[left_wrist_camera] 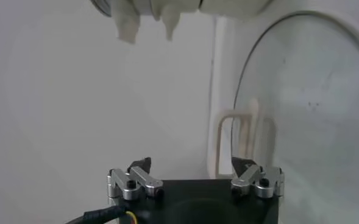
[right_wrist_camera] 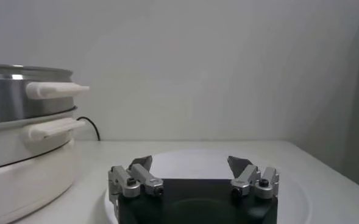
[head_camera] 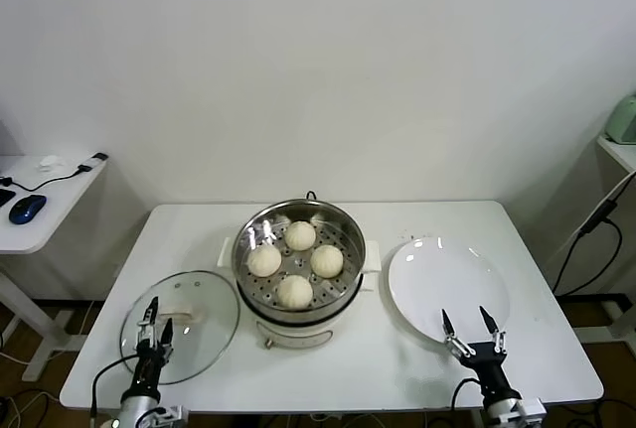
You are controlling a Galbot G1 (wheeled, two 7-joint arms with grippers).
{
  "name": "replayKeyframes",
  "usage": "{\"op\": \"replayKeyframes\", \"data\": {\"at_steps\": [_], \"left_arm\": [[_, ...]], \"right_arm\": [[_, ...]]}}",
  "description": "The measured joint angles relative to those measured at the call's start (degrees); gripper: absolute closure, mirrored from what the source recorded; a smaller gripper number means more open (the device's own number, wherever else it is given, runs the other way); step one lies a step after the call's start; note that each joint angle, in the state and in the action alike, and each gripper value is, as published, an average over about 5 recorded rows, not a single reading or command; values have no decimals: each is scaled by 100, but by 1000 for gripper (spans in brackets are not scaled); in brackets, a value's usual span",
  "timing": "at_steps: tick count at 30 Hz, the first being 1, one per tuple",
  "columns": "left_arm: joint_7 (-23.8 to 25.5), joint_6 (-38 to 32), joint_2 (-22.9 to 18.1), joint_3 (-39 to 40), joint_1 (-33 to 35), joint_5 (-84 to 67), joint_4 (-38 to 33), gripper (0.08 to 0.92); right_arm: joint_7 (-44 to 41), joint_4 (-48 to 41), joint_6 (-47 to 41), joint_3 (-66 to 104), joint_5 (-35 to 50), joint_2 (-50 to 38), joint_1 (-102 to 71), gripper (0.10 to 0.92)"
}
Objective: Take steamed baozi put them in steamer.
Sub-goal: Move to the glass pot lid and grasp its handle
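Observation:
Four cream-white baozi (head_camera: 295, 261) lie on the perforated tray inside the shiny steamer (head_camera: 341, 225), which stands on its cream-white base at the table's middle. The steamer's side and handles also show in the right wrist view (right_wrist_camera: 21, 115). My left gripper (head_camera: 154, 321) is open and empty at the front left, over the near edge of the glass lid (head_camera: 204, 304). My right gripper (head_camera: 469, 328) is open and empty at the front right, over the near rim of the white plate (head_camera: 447, 274). In the wrist views the left gripper (left_wrist_camera: 191, 163) and right gripper (right_wrist_camera: 191, 160) hold nothing.
The plate (right_wrist_camera: 185, 159) is bare. The glass lid (left_wrist_camera: 307, 109) lies flat with its cream handle up. A side desk with a blue mouse (head_camera: 27, 209) stands at the far left. A black cable (head_camera: 596, 239) hangs at the right of the table.

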Motion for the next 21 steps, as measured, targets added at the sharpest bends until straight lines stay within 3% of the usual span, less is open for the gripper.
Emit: {"op": "replayKeyframes", "data": {"at_steps": [9, 21], "left_arm": [[-5, 170, -5, 79, -224, 42, 192, 194], [-170, 361, -40, 101, -391, 141, 538, 519]], "right_arm": [[0, -49, 29, 3, -83, 71, -29, 203], [8, -33, 54, 56, -186, 115, -88, 203]]}}
